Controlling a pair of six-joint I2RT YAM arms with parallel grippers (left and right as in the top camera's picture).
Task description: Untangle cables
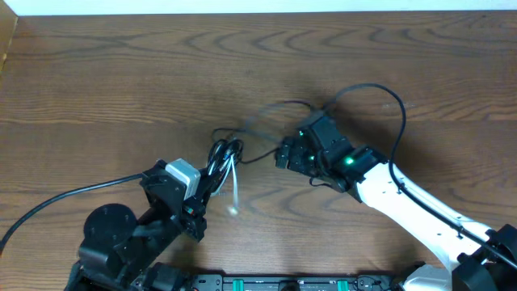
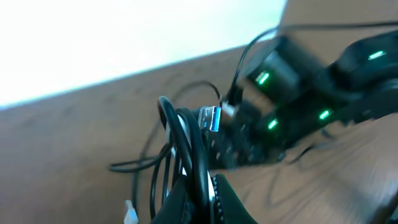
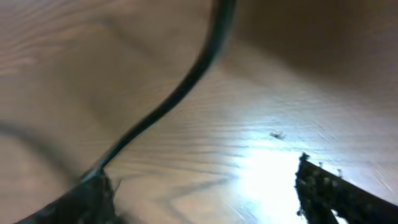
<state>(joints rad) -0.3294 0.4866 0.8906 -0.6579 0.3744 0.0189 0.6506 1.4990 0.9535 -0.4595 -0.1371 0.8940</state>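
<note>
1. Two grippers meet at one tangle of cables (image 1: 226,155) above the table (image 1: 121,81), near and left of centre. One white cord (image 1: 235,192) shows; the black loops are too knotted to count.
2. Only the left wrist view shows a silver plug (image 2: 211,118).
3. The left gripper (image 1: 214,174) is clamped on the black loops. The right gripper (image 3: 205,193) gapes wide, a blurred black cord (image 3: 174,93) running past one finger.

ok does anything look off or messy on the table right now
Yes: the cables are bunched in a tangle, pinched by the left hand. The white cord dangles out of the black loops. One loose black strand trails toward the open right hand. Nothing looks damaged or spilled.
</note>
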